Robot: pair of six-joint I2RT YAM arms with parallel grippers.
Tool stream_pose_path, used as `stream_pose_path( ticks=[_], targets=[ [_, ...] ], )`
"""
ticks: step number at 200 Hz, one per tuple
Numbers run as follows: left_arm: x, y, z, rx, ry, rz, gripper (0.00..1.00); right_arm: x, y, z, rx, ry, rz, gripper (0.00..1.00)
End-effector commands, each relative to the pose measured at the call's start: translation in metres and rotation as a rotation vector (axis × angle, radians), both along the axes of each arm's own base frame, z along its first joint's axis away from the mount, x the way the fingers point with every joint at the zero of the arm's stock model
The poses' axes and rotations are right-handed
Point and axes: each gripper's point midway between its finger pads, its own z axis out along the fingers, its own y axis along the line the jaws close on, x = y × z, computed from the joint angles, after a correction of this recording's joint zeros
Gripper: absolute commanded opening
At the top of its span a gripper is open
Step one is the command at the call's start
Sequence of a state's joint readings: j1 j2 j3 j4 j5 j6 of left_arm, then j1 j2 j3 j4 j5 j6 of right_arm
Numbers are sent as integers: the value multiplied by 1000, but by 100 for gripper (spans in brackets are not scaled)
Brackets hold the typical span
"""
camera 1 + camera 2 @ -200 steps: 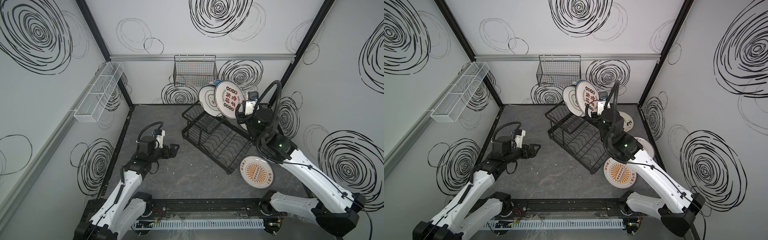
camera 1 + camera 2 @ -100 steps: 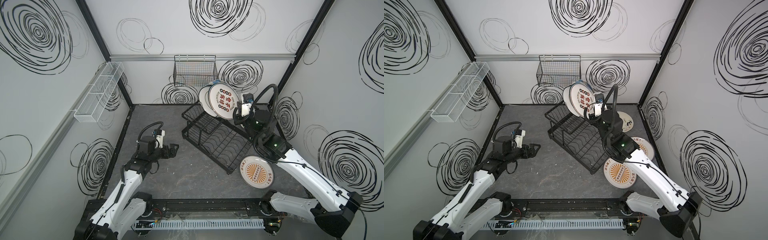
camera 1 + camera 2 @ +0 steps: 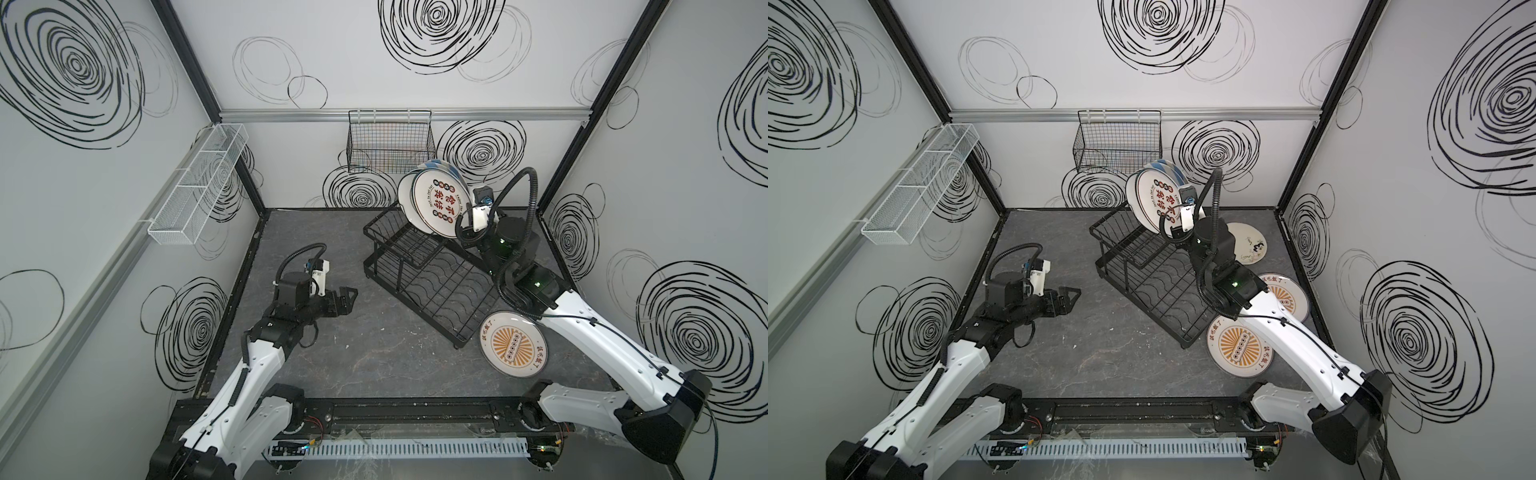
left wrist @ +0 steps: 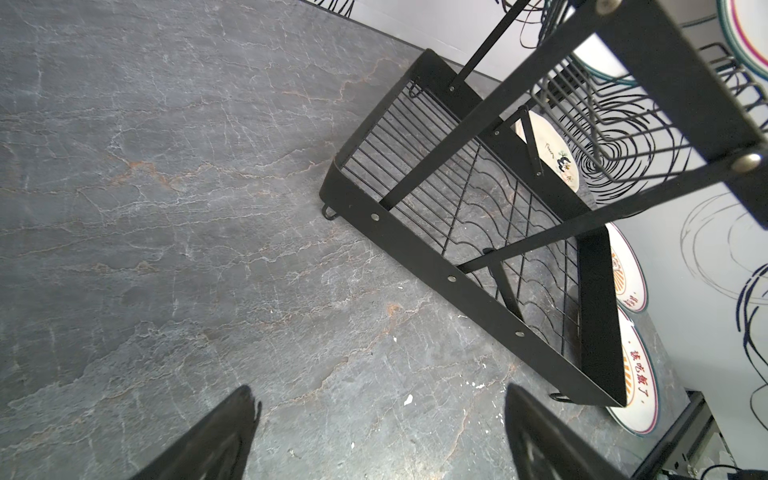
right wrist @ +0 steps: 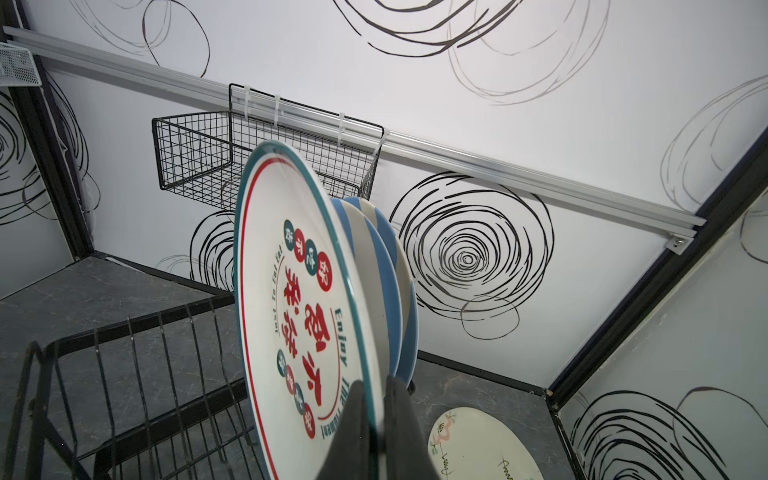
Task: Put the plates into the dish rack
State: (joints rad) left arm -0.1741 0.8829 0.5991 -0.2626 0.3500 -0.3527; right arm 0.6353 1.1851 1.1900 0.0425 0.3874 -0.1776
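Observation:
My right gripper (image 5: 376, 386) is shut on the rim of a white plate with red characters and a teal edge (image 5: 299, 299). In both top views this plate (image 3: 440, 203) stands upright over the upper shelf of the black dish rack (image 3: 419, 270), close against two blue-striped plates (image 5: 390, 266) standing there. Whether its lower edge rests in a slot I cannot tell. An orange sunburst plate (image 3: 514, 345) lies on the floor by the rack's near corner. Another sunburst plate (image 3: 1287, 297) and a floral plate (image 3: 1250, 243) lie to the rack's right. My left gripper (image 3: 351, 297) hangs open and empty over the floor left of the rack (image 4: 415, 249).
A black grid wall basket (image 3: 390, 145) hangs on the back wall just behind the standing plates. A long white mesh basket (image 3: 199, 183) is fixed to the left wall. My right arm reaches over the plates on the floor.
My right gripper has carried the character plate a little to the left, closer to the striped plates on the rack. The left arm has not moved.

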Motion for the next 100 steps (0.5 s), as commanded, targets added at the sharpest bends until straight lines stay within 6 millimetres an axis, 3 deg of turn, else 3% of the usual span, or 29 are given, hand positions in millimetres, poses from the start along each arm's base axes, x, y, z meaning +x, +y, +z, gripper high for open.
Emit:
stream_pose_path(
  ticks=[1,100],
  targets=[
    [5,-1,9,-17,-38,7,96,2,-1,20,39,-71,-6,0],
    [8,-5,19,-66,-66,12,96,11,18,1,3,-48,55,0]
  ],
)
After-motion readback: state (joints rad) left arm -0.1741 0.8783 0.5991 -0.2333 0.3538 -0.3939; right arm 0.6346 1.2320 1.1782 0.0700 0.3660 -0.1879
